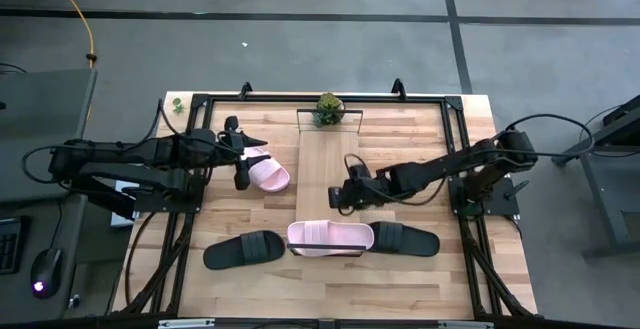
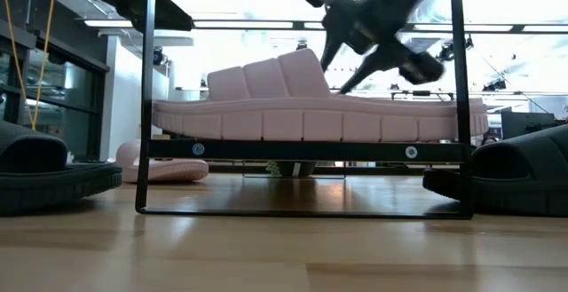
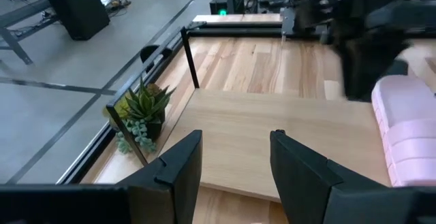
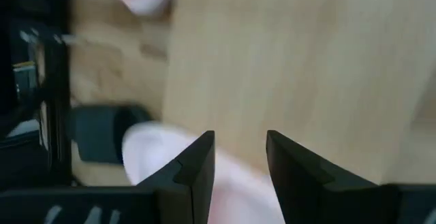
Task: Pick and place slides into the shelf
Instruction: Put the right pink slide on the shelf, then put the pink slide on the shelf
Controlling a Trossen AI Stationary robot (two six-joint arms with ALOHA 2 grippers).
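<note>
The shelf (image 1: 328,164) is a narrow light-wood board in a thin black frame, running from the table's far side to its near side. One pink slide (image 1: 330,237) lies sole down across the shelf's near end, and it also shows in the low view (image 2: 311,106). The other pink slide (image 1: 268,174) lies on the table left of the shelf. Two black slides (image 1: 243,249) (image 1: 405,239) lie on the table beside the shelf's near end. My left gripper (image 3: 235,152) is open and empty, high above the left pink slide. My right gripper (image 4: 240,149) is open and empty above the shelf's middle.
A small potted plant (image 1: 328,109) stands at the shelf's far end. A black metal frame (image 1: 300,97) runs along the table's edges. Bare board lies between the plant and the pink slide on the shelf.
</note>
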